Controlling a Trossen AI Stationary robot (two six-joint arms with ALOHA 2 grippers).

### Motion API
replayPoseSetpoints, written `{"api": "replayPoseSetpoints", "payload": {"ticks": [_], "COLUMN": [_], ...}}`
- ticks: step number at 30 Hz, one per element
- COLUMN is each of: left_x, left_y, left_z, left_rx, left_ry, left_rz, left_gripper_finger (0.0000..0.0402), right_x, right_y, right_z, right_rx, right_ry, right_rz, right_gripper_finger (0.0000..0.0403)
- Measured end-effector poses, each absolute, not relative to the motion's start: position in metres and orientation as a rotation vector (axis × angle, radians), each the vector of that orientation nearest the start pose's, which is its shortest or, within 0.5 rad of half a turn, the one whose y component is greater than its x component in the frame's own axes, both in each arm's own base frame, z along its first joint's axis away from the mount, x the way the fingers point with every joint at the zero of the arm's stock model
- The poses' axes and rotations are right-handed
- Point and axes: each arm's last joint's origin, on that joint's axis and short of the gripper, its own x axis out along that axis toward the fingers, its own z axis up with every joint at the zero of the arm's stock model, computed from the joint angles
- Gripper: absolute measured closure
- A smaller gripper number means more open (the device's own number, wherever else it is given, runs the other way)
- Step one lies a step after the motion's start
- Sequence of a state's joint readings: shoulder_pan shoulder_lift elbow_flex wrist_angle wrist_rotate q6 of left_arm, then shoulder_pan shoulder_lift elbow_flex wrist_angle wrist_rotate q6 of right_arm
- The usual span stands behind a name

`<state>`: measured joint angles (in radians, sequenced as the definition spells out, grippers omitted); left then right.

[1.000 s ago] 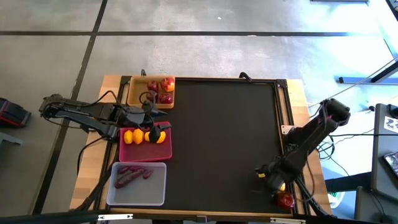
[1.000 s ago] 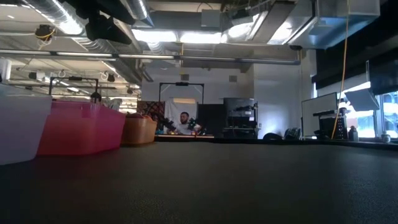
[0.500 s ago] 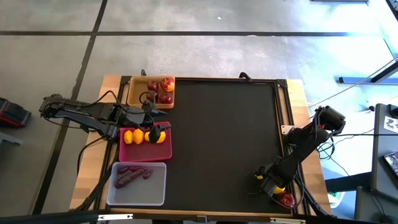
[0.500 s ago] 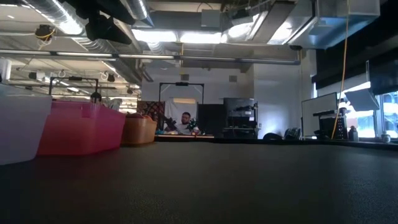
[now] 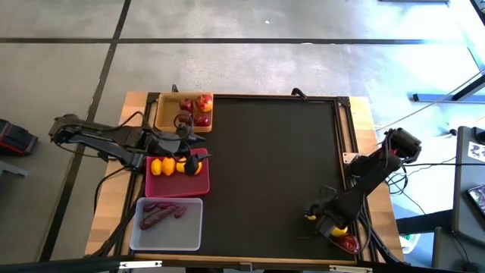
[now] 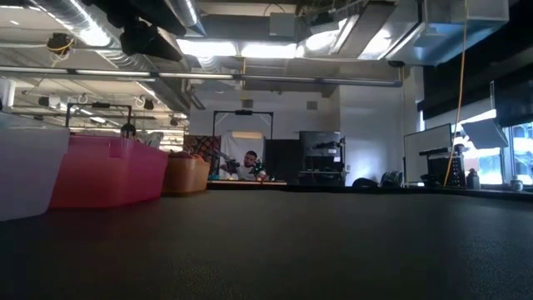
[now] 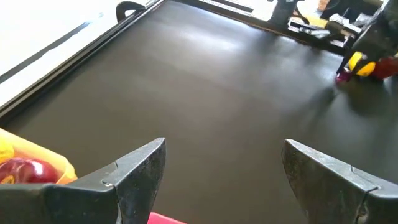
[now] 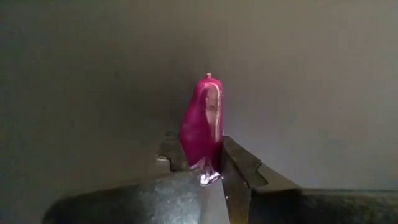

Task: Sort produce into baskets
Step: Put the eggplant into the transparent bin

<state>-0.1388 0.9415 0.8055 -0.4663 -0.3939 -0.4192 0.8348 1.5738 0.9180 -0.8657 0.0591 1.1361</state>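
The right gripper (image 5: 319, 214), far from the pink tray (image 5: 176, 183), pinches what looks like a purple root (image 8: 203, 127); the left gripper (image 5: 189, 154) hovers spread over that tray.

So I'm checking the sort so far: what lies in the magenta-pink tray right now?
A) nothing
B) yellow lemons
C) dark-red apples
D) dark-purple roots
B: in the high view the yellow lemons lie in the magenta-pink tray, with the left gripper over its edge; apples fill the tan tray.
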Motion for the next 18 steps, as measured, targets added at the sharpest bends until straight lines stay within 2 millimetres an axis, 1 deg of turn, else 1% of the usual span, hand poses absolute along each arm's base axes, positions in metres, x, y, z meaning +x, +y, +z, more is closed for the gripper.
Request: {"api": "replayPoseSetpoints", "payload": {"ticks": [7, 13, 18], "left_x": [0.206, 0.218, 0.231], "left_y": [-0.024, -0.035, -0.044], "left_z": [0.283, 0.279, 0.276], "left_rx": [-0.204, -0.144, -0.098], "left_ry": [0.536, 0.523, 0.481], "left_rz": [0.329, 0.267, 0.220], "left_gripper_finger": [0.0089, 0.0088, 0.0088], "right_x": [0.209, 0.235, 0.253], "right_y": [0.178, 0.166, 0.153], "right_z": [0.194, 0.215, 0.231], "right_rx": [0.131, 0.046, -0.038], "right_ry": [1.295, 1.181, 1.075], "right_rz": [-0.201, -0.193, -0.245], "right_gripper_finger": [0.0398, 0.0394, 0.0394]}}
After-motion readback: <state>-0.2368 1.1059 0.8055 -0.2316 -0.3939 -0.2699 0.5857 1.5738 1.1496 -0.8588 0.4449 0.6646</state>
